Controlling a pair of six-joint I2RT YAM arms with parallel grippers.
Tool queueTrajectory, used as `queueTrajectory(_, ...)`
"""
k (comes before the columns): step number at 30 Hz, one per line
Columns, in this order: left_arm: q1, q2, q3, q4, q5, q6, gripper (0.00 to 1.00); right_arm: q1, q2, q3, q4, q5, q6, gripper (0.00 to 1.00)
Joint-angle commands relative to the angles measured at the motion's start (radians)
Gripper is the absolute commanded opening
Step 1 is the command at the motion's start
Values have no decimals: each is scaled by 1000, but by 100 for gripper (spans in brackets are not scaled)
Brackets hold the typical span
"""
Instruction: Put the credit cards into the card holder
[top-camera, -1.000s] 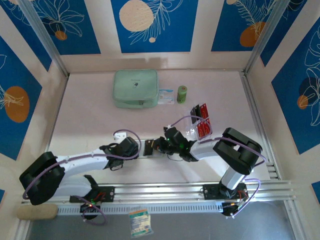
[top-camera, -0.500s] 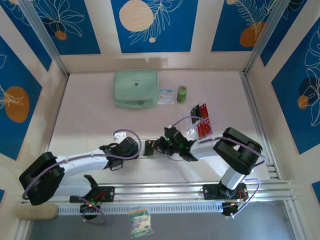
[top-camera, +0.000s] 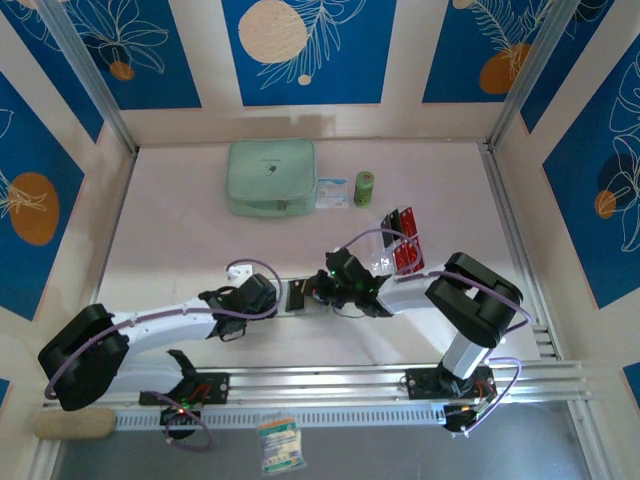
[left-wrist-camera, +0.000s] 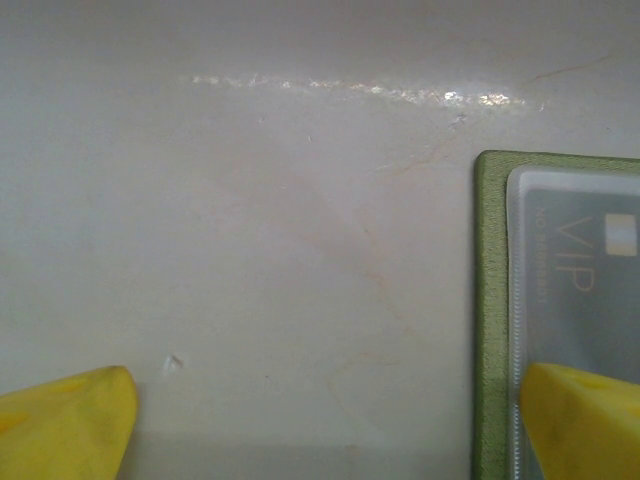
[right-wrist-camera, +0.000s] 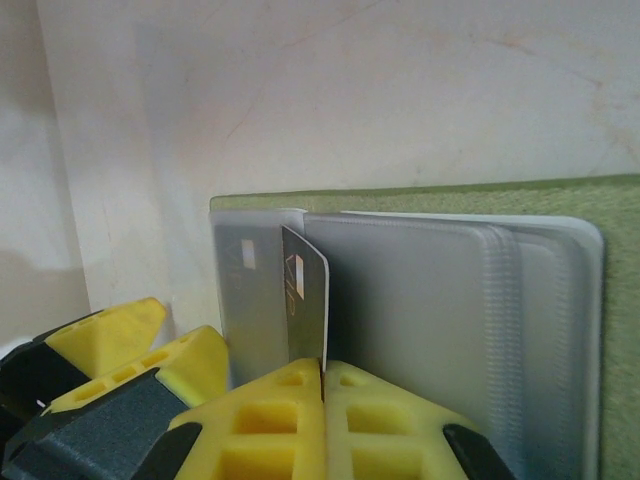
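Tabletop (left-wrist-camera: 250, 250) open beside card holder (left-wrist-camera: 490, 320) edge; left pincer (left-wrist-camera: 325, 425) wide, empty; right pincer (right-wrist-camera: 322, 375) clamps dark card (right-wrist-camera: 305, 300).

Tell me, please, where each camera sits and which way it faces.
Top external: above and behind the bases, looking down at the pale table; the left arm and right arm show.
Left wrist: on the left arm, looking down past the open left end effector at the olive-green folding card holder.
Right wrist: low, facing along the right end effector, shut on a dark thin plastic card.
Shared: both wrist views show the card holder's clear sleeves.
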Motion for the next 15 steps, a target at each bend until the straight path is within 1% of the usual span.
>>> queueTrajectory(1,8,-10,-14,-25,-21,-7,98,-2,37,21,-71,-34,-12,0)
queueTrajectory(7,9,-13,-14,-25,-21,-5,98,-2,70,42,-77,-67,-16,0)
queueTrajectory(9,9,-12,-14,-22,-21,-5,98,-6,71,62,-106,-85,-37,0)
queueTrajectory(10,9,-12,-14,-23,-20,-5,98,-8,67,73,-129,-93,-53,5)
queueTrajectory(13,9,-13,-16,-22,-19,-5,98,-27,37,108,-199,-127,-117,23)
queueTrajectory(14,9,-16,-17,-20,-20,-4,98,-34,20,117,-227,-135,-141,28)
queueTrajectory(15,9,-16,-19,-17,-19,-6,98,-39,6,128,-255,-139,-160,30)
